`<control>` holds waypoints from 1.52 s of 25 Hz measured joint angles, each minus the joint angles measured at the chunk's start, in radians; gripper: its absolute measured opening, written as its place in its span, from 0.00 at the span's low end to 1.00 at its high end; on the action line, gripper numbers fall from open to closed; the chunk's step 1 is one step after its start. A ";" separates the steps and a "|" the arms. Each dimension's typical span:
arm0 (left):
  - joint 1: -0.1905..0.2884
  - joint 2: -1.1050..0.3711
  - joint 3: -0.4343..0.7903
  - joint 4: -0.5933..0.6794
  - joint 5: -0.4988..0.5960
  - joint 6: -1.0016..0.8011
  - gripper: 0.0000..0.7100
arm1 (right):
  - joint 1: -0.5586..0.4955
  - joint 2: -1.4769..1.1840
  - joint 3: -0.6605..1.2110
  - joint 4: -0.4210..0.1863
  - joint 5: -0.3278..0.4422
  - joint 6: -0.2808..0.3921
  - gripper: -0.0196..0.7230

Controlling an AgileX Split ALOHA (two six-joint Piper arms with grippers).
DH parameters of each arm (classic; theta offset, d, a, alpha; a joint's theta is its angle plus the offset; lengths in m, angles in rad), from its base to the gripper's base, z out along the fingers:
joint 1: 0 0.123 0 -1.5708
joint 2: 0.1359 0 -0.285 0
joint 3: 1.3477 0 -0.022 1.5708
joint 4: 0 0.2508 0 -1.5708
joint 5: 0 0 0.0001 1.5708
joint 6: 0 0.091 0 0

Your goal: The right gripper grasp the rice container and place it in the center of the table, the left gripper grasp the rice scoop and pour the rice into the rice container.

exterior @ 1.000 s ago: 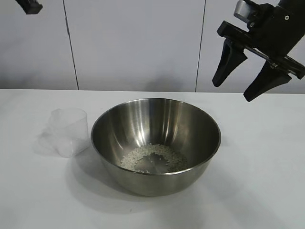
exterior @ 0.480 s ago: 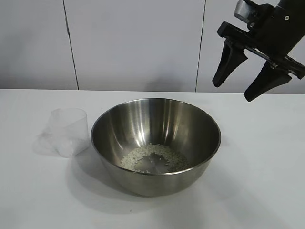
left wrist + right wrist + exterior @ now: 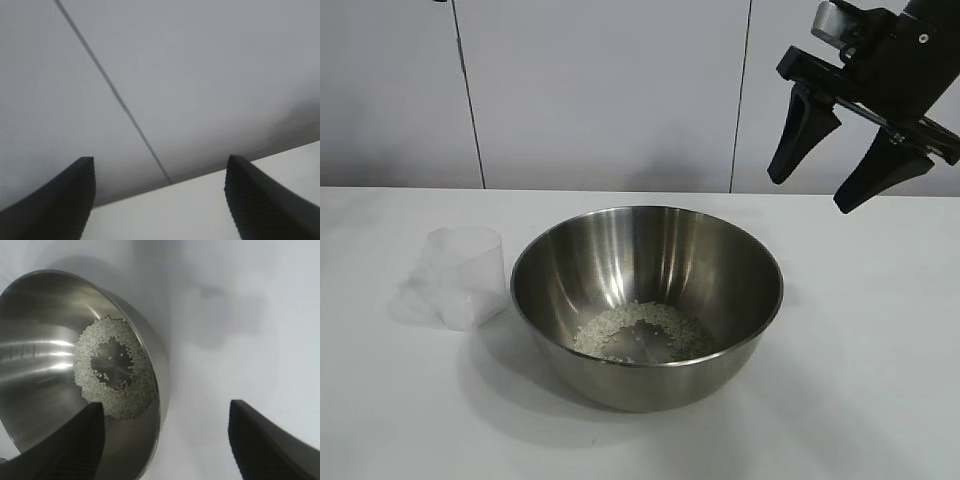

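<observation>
While the right hand [image 3: 820, 166] hangs partly open and empty at upper right, the rice container [image 3: 647, 300] sits mid-frame on the table [image 3: 860, 380], rice [image 3: 640, 330] ringing its bottom. Just left stands the rice scoop [image 3: 460, 275]. The left hand [image 3: 160, 200] gapes empty.

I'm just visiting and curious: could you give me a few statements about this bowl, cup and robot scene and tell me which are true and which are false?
1. The rice lies in the rice container. True.
2. The rice scoop stands inside the steel bowl. False: it stands on the table, beside the bowl.
3. The right gripper is clamped on the bowl's rim. False: it hangs open above the table, holding nothing.
4. The left gripper is open, with nothing between its fingers. True.
5. The scoop is heaped with rice. False: it looks empty.
</observation>
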 joint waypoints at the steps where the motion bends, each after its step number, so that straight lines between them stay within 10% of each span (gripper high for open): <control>1: 0.000 0.000 0.000 -0.134 0.041 0.069 0.74 | 0.000 0.000 0.000 0.000 0.000 0.000 0.68; 7: 0.000 0.000 -0.005 -0.869 0.180 0.544 0.74 | 0.000 0.000 0.000 0.000 -0.001 0.000 0.68; 11: 0.000 0.000 -0.047 -1.114 0.280 0.716 0.74 | 0.000 0.000 0.000 0.000 0.004 0.000 0.68; 26: 0.000 0.000 -0.099 -1.185 0.374 0.748 0.74 | 0.000 0.000 0.000 -0.002 0.154 -0.002 0.68; 38: 0.000 0.000 -0.099 -1.186 0.387 0.748 0.74 | 0.000 0.000 0.000 -0.002 0.065 -0.003 0.68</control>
